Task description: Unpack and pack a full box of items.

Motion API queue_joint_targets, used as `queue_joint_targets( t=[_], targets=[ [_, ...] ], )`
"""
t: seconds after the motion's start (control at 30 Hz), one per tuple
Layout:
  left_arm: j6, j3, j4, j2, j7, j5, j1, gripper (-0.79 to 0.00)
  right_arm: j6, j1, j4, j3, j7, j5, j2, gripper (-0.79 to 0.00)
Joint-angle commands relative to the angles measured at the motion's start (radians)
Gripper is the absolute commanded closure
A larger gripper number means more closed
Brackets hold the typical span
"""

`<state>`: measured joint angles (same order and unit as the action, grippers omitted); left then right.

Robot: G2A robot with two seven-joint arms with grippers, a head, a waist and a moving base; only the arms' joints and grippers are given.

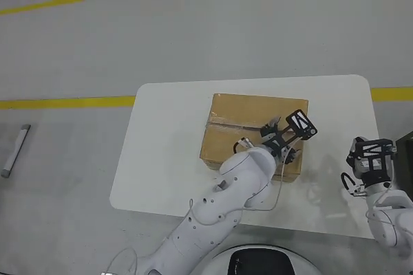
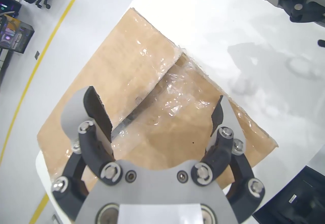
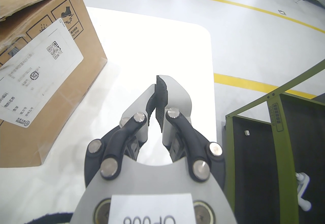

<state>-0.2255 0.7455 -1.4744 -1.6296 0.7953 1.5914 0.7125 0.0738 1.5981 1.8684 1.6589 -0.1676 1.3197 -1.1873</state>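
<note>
**Q:** Box status?

**A:** Cardboard box is sitting on the white table, approx. centre, nudged twd 12 o'clock. Flaps are lying shut. Clear tape is covering the seam, w/ one flap edge riding a little above the other. A white label is showing on the side wall facing 3 o'clock.

**Q:** Left arm?

**A:** L gripper is hanging over the box top, twd the box's 3 o'clock end. Fingers are standing wide apart w/ nothing between them, and the taped seam is running under the gap. Whether the tips are touching the cardboard can't be told from these angles.

**Q:** Right arm?

**A:** R gripper is hovering over bare table at 3 o'clock from the box, well apart from it and close to the table's 3 o'clock edge. Pads are pressing together and carrying nothing. It is pointing twd 12 o'clock.

**Q:** Surroundings?

**A:** A green-framed cart is standing just off the table's 3 o'clock edge, beside the R gripper. A yellow line is running across the floor, passing behind the table. A grey bar is lying on the floor at 9 o'clock, well clear of the table.
</note>
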Motion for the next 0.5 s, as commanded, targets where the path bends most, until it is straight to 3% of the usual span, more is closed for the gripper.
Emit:
queue_joint_targets(
  t=[0.0, 0.13, 0.3, 0.47],
  targets=[
    [0.012, -0.003, 0.013, -0.004, -0.006, 0.01, -0.004, -0.785, 0.001, 0.001, 0.0, 0.001, 0.0, 0.001, -0.001, 0.0],
    [0.028, -0.001, 0.02, -0.009, -0.018, 0.018, -0.002, -0.782, 0.001, 0.001, 0.001, 0.002, -0.001, 0.003, -0.003, 0.0],
    [0.051, 0.002, 0.009, -0.016, -0.033, 0.024, 0.011, -0.643, 0.002, 0.0, 0.006, -0.004, -0.007, 0.007, -0.005, 0.0],
    [0.051, -0.011, 0.013, -0.025, -0.041, 0.02, 0.017, -0.628, 0.0, -0.003, 0.006, -0.01, -0.011, 0.012, -0.007, 0.0]
  ],
)
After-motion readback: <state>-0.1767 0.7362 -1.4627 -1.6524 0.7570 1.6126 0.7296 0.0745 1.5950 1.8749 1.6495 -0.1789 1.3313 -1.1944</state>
